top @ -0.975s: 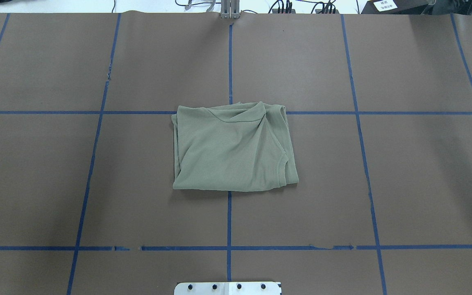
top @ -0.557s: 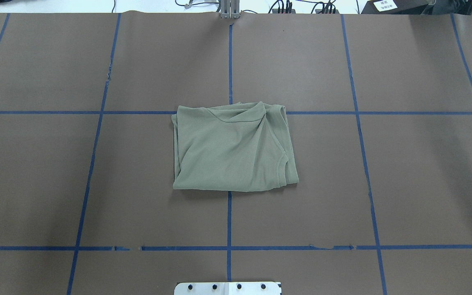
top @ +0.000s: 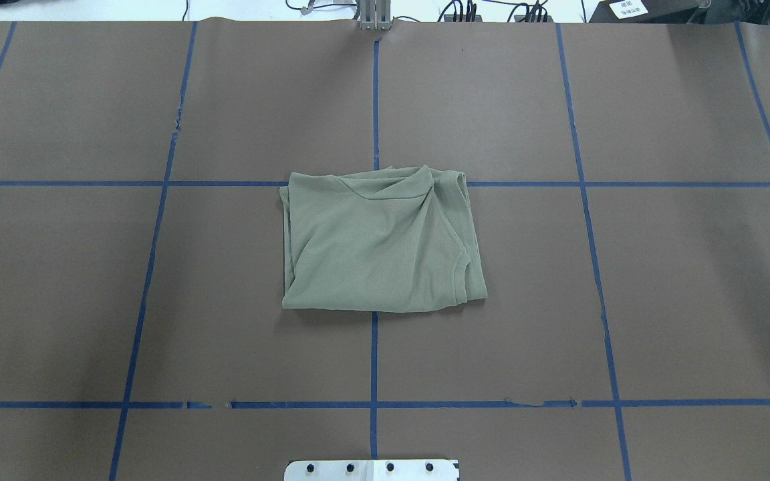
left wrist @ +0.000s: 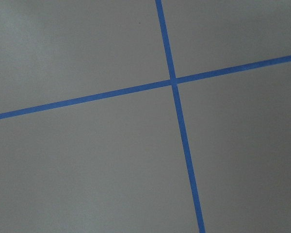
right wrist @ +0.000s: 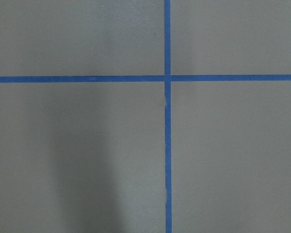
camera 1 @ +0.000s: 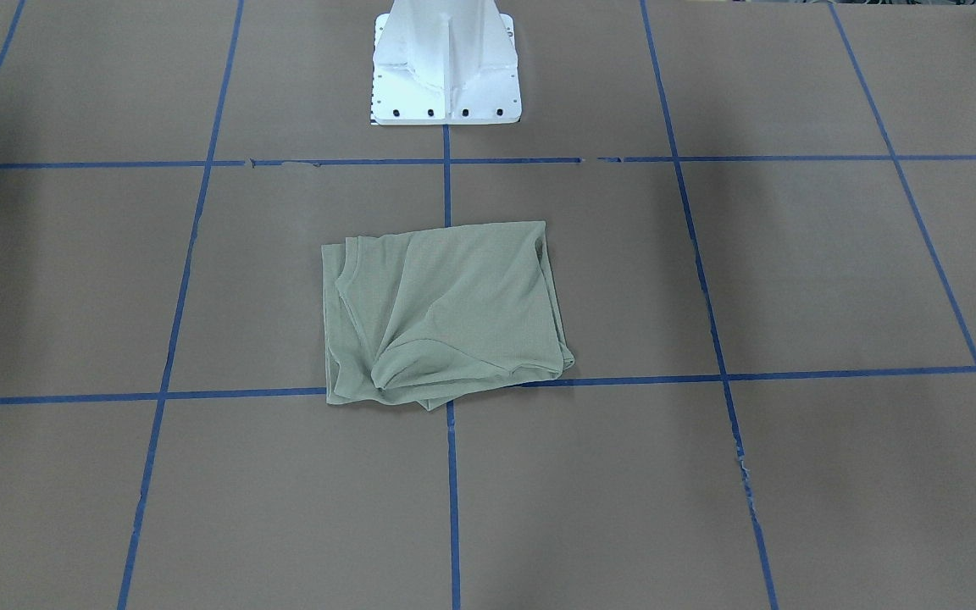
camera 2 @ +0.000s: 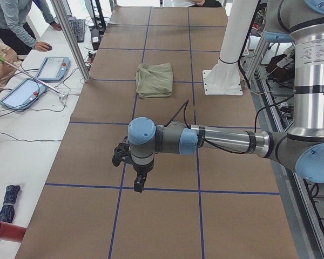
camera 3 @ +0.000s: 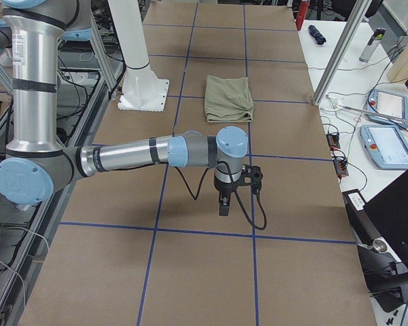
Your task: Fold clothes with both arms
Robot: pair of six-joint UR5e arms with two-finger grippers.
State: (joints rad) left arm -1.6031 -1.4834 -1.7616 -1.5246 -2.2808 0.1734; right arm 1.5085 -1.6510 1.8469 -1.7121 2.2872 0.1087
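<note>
Left hand [camera 2: 138,185] and right hand [camera 3: 223,206] hang over the table [top: 124,300], well apart from the shirt [top: 375,250] — open or closed, cannot tell; shirt lies folded mid-table; folding looks finished — next, perhaps smoothing the bunched edge.

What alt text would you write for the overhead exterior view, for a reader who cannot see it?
A sage-green shirt, folded into a rough rectangle, lies in the middle of a brown table marked with a blue tape grid. A white base plate shows at the bottom edge.
</note>
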